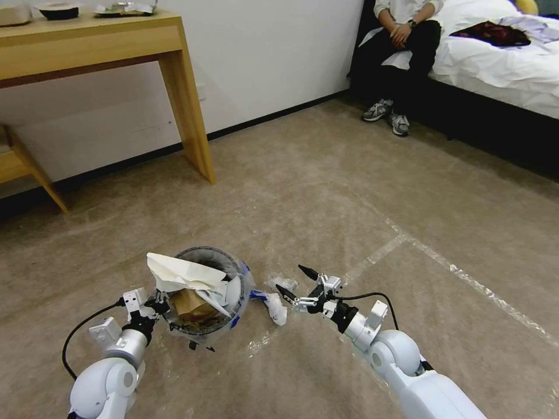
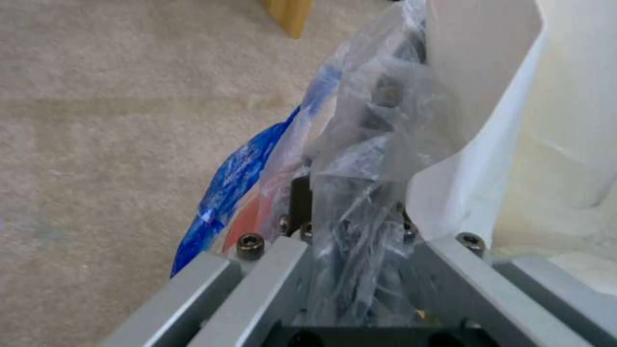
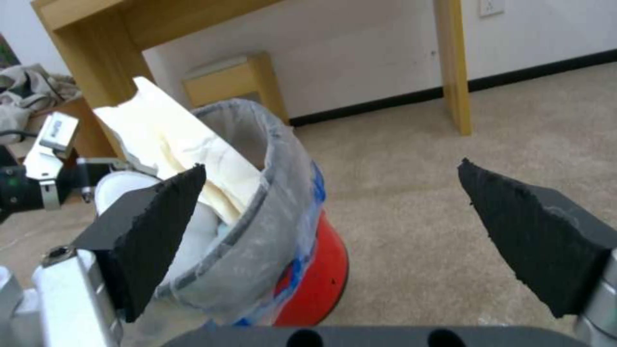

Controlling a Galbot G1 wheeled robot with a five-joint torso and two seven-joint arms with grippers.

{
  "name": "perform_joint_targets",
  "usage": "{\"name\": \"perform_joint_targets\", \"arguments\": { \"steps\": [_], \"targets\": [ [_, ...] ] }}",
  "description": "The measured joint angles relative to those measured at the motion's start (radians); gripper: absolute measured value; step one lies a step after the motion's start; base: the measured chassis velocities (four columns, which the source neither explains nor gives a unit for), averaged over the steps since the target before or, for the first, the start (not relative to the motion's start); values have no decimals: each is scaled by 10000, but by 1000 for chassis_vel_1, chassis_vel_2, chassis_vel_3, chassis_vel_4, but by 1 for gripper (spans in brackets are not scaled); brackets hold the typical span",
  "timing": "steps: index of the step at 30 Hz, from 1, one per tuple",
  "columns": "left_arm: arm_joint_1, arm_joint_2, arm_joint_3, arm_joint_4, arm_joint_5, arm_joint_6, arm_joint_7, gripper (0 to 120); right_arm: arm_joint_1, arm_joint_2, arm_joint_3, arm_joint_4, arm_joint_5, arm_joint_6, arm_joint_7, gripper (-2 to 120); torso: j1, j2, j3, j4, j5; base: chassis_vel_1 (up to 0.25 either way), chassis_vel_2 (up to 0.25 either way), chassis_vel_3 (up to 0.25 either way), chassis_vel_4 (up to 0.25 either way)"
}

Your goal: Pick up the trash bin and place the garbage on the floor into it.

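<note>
The trash bin [image 1: 233, 273], with a grey rim, a red base [image 3: 315, 284] and a clear liner with blue marks, is low over the floor [image 1: 326, 192] in front of me. My left gripper [image 1: 158, 304] is shut on its near rim and liner [image 2: 360, 193]. In the bin is garbage: a flat white slipper [image 1: 180, 273] sticks out over a crumpled brown paper bag [image 1: 192, 305]. My right gripper [image 1: 296, 283] is open just right of the bin, and its black fingertips [image 3: 161, 217] frame the bin [image 3: 270, 193]. A white tissue [image 1: 276, 309] lies on the carpet beneath it.
A wooden desk leg [image 1: 195, 128] stands behind the bin, and a low wooden stand [image 1: 17, 166] is at the far left. A bed [image 1: 512, 70] with a person seated on its edge is at the back right. White tape lines [image 1: 407, 238] cross the carpet on the right.
</note>
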Motion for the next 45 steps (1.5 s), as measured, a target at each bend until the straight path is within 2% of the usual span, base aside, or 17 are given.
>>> {"name": "perform_joint_targets", "arguments": {
  "steps": [4, 25, 33, 37, 45],
  "targets": [
    [-116, 1, 62, 67, 17, -10, -37, 1, 52, -71, 32, -157, -38, -73, -4, 100, 0, 1, 0, -10, -2, 0, 0, 0, 0],
    [-308, -263, 54, 449, 66, -8, -20, 1, 402, 14, -140, -1342, -279, -272, 96, 100, 0, 1, -1, -6, -2, 0, 0, 0, 0],
    [-408, -355, 73, 575, 213, -224, -22, 1, 778, 494, -445, -2004, -499, -316, 145, 100, 1, 1, 0, 1, -2, 19, 18, 14, 15],
    [-471, -357, 56, 645, 266, -243, -22, 1, 959, 564, -569, -2173, -519, -382, 175, 100, 0, 0, 0, -7, -2, 12, 13, 10, 7],
    [-581, -379, 85, 845, 294, -263, -26, 1, 952, 676, -509, -2630, -835, -707, 425, 100, 0, 0, 0, -4, -2, 0, 0, 0, 0]
  ]
}}
